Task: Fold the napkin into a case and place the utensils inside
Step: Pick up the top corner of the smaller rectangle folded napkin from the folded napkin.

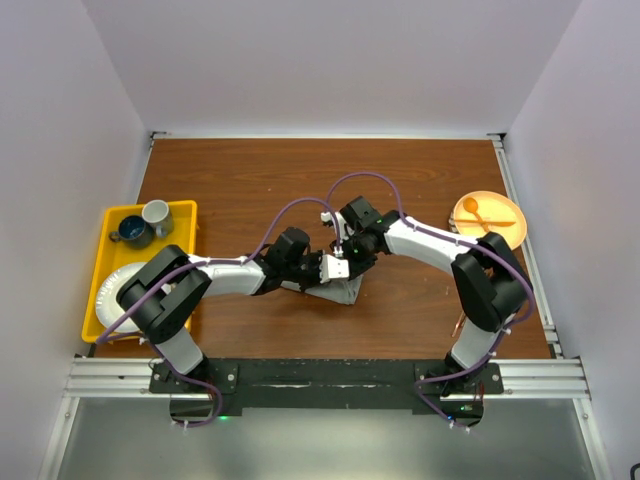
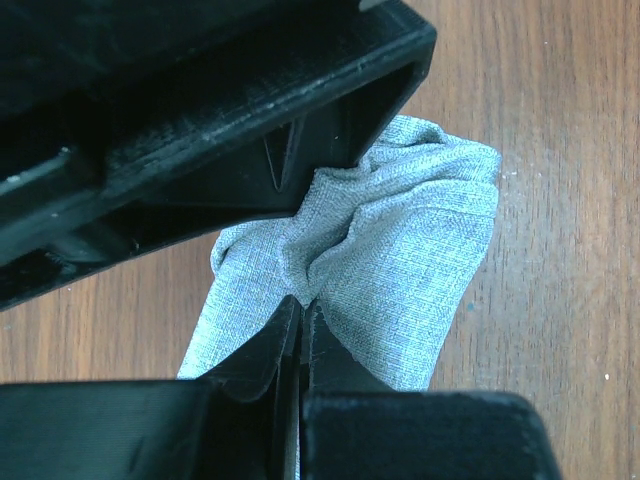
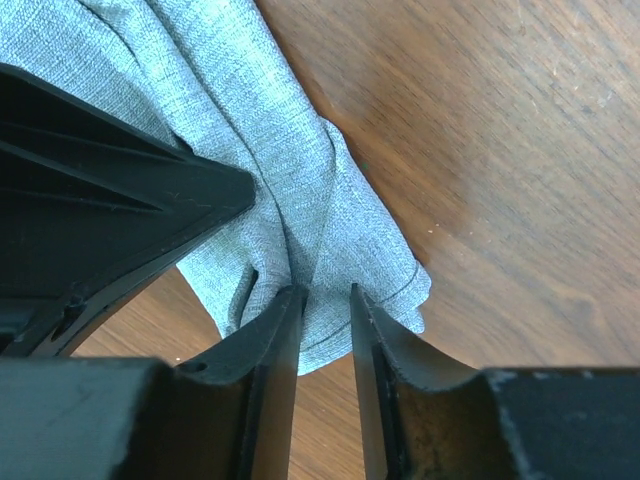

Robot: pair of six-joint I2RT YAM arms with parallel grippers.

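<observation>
My left pincer (image 2: 302, 305) and right pincer (image 3: 325, 295) meet tip to tip at the middle of the counter (image 1: 250, 180), both on the napkin (image 1: 345, 293). The left is clenched tight on a bunched fold of grey cloth. The right nips the cloth's edge between nearly closed fingers. The napkin sits crumpled between them, well apart from the yellow tray (image 1: 92, 300) at the left.
</observation>
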